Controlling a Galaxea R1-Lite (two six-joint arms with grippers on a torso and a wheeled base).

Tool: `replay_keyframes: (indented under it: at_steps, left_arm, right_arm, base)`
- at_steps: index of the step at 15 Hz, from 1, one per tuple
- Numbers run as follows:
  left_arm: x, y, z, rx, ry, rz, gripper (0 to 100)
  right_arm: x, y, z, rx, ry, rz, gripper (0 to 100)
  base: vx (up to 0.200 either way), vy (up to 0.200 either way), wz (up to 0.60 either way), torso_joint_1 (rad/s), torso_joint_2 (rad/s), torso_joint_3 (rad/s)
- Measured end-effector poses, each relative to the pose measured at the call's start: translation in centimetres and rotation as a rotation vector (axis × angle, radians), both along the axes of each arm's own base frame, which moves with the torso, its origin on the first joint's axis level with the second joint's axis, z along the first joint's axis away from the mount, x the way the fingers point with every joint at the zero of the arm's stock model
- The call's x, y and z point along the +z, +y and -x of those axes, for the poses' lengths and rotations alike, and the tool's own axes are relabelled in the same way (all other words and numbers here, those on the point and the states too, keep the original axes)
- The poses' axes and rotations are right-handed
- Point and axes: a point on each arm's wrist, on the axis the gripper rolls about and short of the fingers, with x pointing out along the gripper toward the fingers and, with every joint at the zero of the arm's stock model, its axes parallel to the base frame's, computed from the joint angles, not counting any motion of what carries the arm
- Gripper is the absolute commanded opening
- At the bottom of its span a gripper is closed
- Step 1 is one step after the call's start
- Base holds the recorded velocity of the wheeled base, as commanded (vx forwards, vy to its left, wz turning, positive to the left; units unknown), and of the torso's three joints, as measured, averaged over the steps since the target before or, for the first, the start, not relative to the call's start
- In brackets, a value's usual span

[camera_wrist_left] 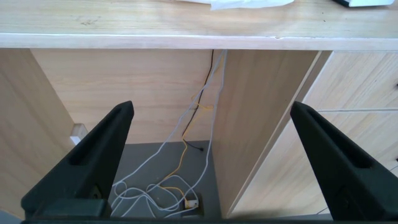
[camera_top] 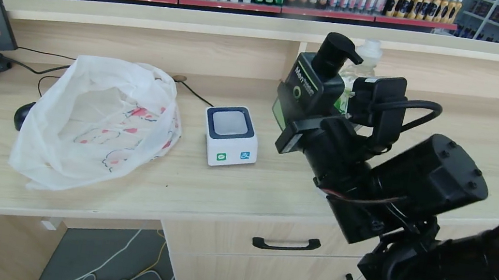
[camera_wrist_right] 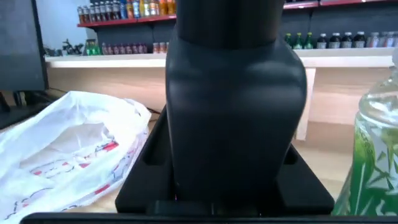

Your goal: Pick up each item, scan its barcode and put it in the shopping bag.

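Down low, under the lip of the pale wooden counter (camera_top: 273, 182), the left claw (camera_wrist_left: 211, 112) hangs spread wide with nothing between its fingers. Up above, the right claw (camera_top: 325, 124) is clamped on the black pump bottle with the green label (camera_top: 311, 87), holding it upright in the air, off to the right of the small white cube scanner with the dark-framed window (camera_top: 230, 135) and clear of it. This looks like the scan step. The good play is probably to carry the bottle left until it sits over that window, tilt it so the barcode side faces the glass, and pause steady and close without knocking the cube. Further left on the counter lies the crumpled white plastic shopping bag with red print (camera_top: 95, 123), its mouth slumped. I'd say the drop will need a high approach so the bottle doesn't snag the rim. The barcode itself is nowhere to be made out, and the claw and arm cover the bottle's lower half. Behind it, a clear plastic bottle with a green leaf pattern (camera_top: 365, 53) stands largely hidden, so its base can't be placed.
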Motion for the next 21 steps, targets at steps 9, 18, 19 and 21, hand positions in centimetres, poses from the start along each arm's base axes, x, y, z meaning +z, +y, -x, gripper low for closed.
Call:
replay_keyframes:
  at_steps: [9,18,19,21]
  left_arm:
    - [0.0,0.0,0.0,0.0,0.0,0.0,100]
    - [0.0,0.0,0.0,0.0,0.0,0.002,100]
    - [0.0,0.0,0.0,0.0,0.0,0.003,100]
    - [0.0,0.0,0.0,0.001,0.0,0.003,100]
  right_arm:
    - [0.8,-3.4,-4.2,-0.076,0.022,-0.158,0]
    - [0.7,-2.3,-3.3,-0.048,0.037,-0.167,0]
    - [0.7,-2.4,-3.2,-0.053,0.041,-0.169,0]
    - [0.8,-2.5,-3.1,-0.055,0.037,-0.174,0]
  base:
    - [0.0,0.0,0.0,0.0,0.0,0.0]
    - [0.0,0.089,0.0,0.001,0.0,0.002]
    - [0.0,0.2,0.0,0.002,0.01,0.002]
    - [0.0,0.2,0.0,0.007,0.0,0.005]
